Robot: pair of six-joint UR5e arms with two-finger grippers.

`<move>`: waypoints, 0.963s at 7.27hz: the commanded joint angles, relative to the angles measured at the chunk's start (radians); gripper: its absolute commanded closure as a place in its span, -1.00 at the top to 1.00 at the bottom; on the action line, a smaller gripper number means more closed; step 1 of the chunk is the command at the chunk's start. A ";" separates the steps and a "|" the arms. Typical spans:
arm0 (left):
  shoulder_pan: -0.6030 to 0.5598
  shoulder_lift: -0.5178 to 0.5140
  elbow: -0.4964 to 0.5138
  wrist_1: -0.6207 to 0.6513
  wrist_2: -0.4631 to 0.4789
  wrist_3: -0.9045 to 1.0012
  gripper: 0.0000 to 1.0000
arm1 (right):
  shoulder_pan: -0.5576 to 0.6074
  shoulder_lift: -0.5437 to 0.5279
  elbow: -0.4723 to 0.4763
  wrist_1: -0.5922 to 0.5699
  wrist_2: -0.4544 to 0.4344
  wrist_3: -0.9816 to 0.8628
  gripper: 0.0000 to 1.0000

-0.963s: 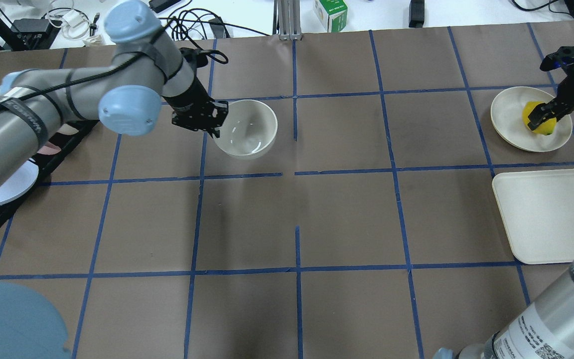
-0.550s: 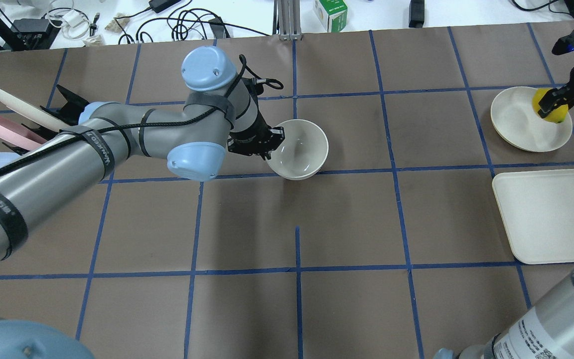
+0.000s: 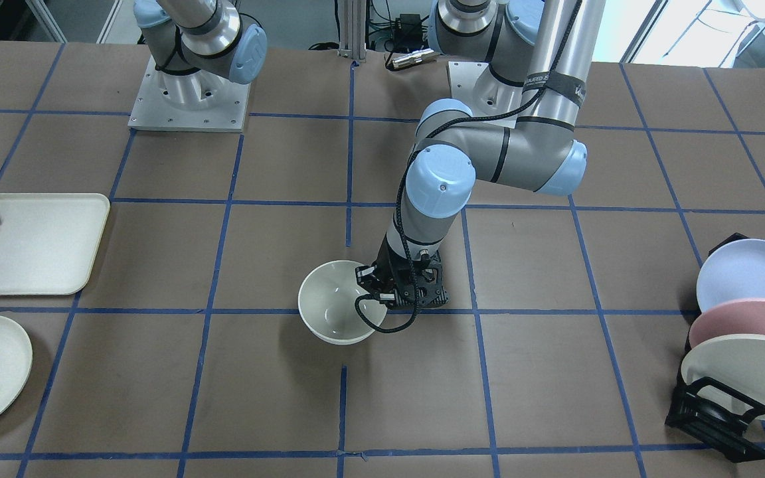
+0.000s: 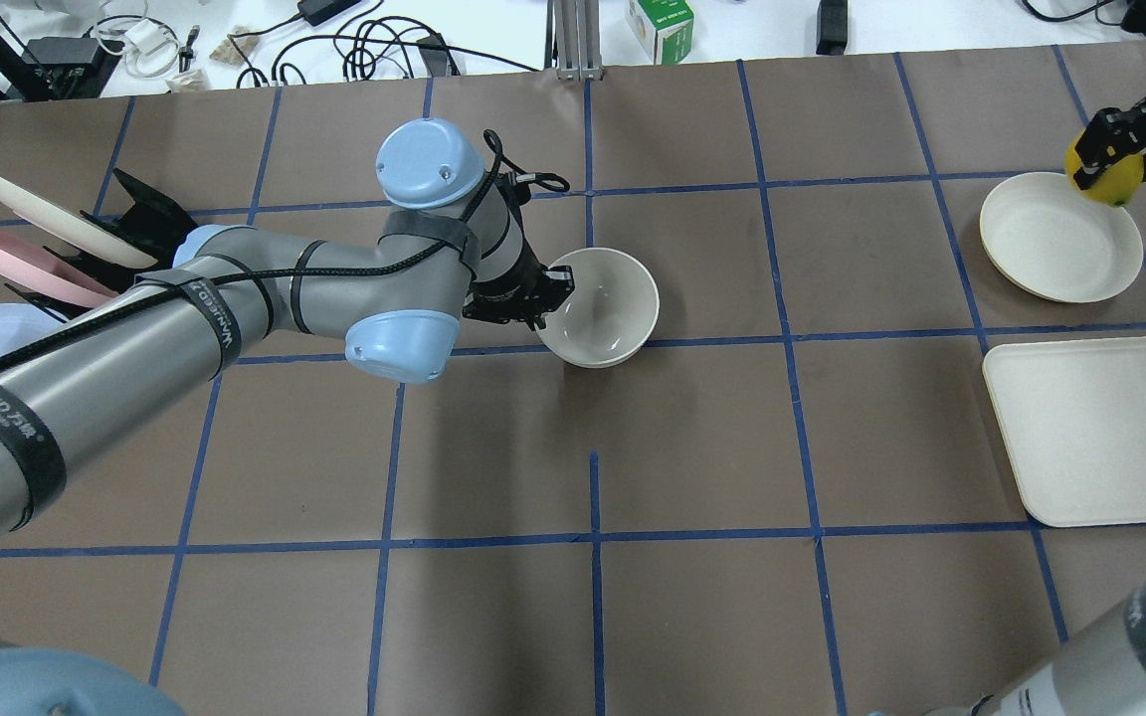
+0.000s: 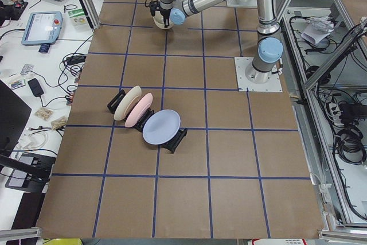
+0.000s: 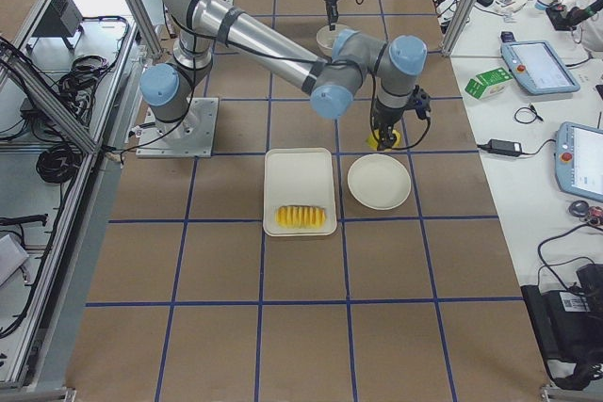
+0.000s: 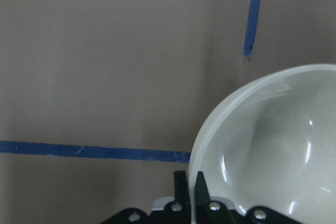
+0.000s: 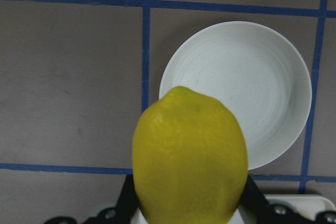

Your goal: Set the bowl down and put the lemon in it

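Table (image 4: 692, 447): brown surface with a blue tape grid.
Tray (image 4: 1080, 428): cream, on the robot's right side.
Plate (image 4: 1050, 249): flat, cream, beside the tray.
Bowl (image 4: 613, 308): near table centre, over a tape line, held by its rim.
Left gripper (image 4: 545, 298): closed on the bowl's rim, one finger inside, one outside.
Right gripper (image 4: 1108, 159): clamped around the lemon.
Lemon (image 8: 190, 156): held raised, just beside the plate's rim.

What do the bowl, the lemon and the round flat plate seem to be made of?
Bowl: probably glazed ceramic or hard plastic; it is cream and glossy, with sharp light streaks inside. Lemon: yellow skin, finely dimpled, slightly shiny; whether it is real or plastic I cannot tell. Plate: matte off-white with faint rings, perhaps moulded fibre or plastic.
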 commanded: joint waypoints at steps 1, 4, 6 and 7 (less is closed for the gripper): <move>0.001 -0.001 -0.001 -0.028 0.028 -0.001 -1.00 | 0.137 -0.038 0.000 0.034 0.003 0.198 -1.00; 0.015 0.015 0.014 -0.062 0.016 -0.013 1.00 | 0.346 -0.046 0.008 0.049 -0.002 0.423 -1.00; 0.102 0.092 0.156 -0.335 0.012 0.049 1.00 | 0.470 -0.051 0.012 0.053 -0.001 0.581 -1.00; 0.139 0.132 0.268 -0.589 0.024 0.217 1.00 | 0.527 -0.045 0.017 0.053 0.007 0.641 -1.00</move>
